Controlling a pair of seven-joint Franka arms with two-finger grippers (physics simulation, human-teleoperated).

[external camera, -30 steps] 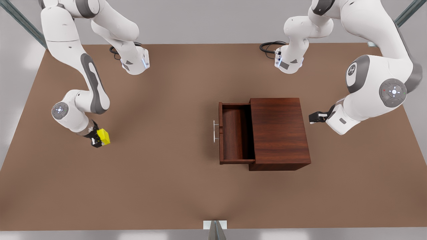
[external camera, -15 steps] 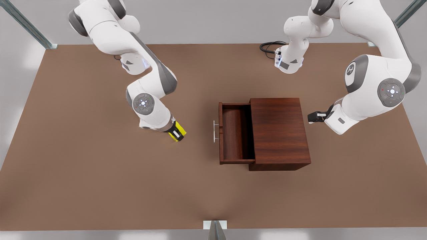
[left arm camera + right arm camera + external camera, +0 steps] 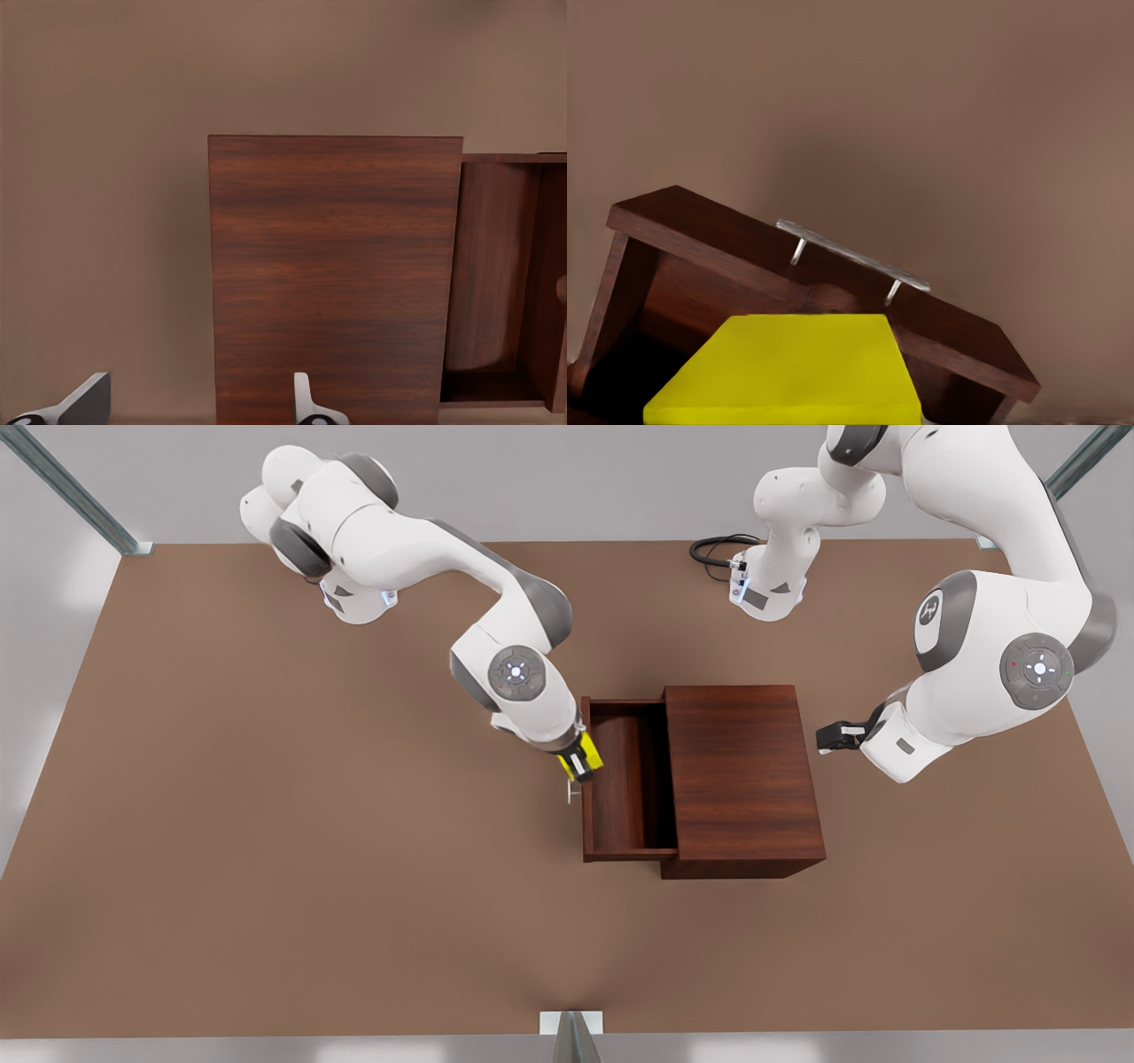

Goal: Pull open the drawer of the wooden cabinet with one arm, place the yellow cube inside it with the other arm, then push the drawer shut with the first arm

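Right claw point(image 3: 580, 763) grips one yellow cube point(image 3: 586, 755) over drawer point(image 3: 625, 779) front; drawer opens toward front view's left; left claw point(image 3: 827, 737) wide, waits behind cabinet point(image 3: 740, 775)

cabinet point(image 3: 742, 779) — glossy wood-grain; handle point(image 3: 852, 257) — shiny metal; cube point(image 3: 788, 372) — matt

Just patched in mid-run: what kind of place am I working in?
Likely a simulated lab bench: a plain brown table, metal frame struts, and a lone wooden cabinet.
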